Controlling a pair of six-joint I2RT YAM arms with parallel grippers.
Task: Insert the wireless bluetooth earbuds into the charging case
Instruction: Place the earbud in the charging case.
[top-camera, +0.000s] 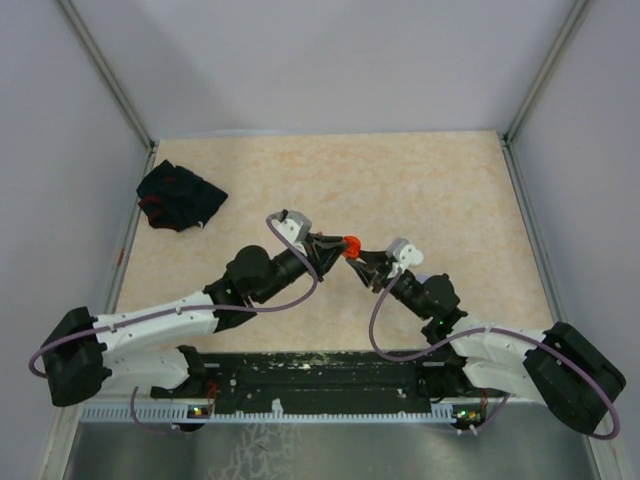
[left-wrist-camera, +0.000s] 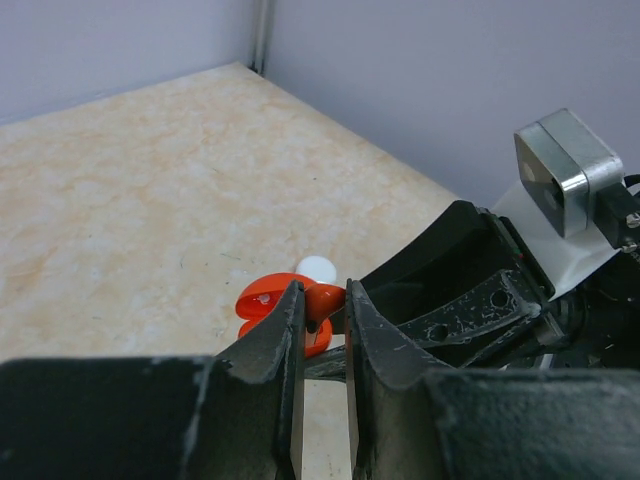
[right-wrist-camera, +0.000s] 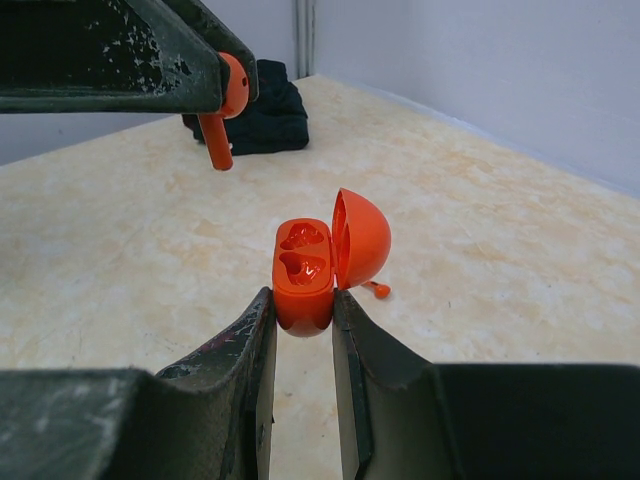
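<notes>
Fingers, right: my right fingers (right-wrist-camera: 250, 345) press in on the orange charging case (right-wrist-camera: 303, 270), holding it up off the desk (right-wrist-camera: 120, 260) with its lid swung open.
Fingers, left: my left fingers (left-wrist-camera: 280, 330) pinch one orange earbud (right-wrist-camera: 217, 145), stem hanging down, up and to the left of the case and not touching it.
Done: case open and presented; one earbud lifted.
Left to do: both sockets look empty to me, so I judge nothing is seated. A second earbud (right-wrist-camera: 377, 290) lies on the desk just behind the case.
Right wrist view only: the sockets and the loose earbud.
Left wrist view only: a white round bit (left-wrist-camera: 315, 268) just past my fingertips; I cannot tell what it is.
Top view: both arms meet mid-desk, but the detail is too small to read.
</notes>
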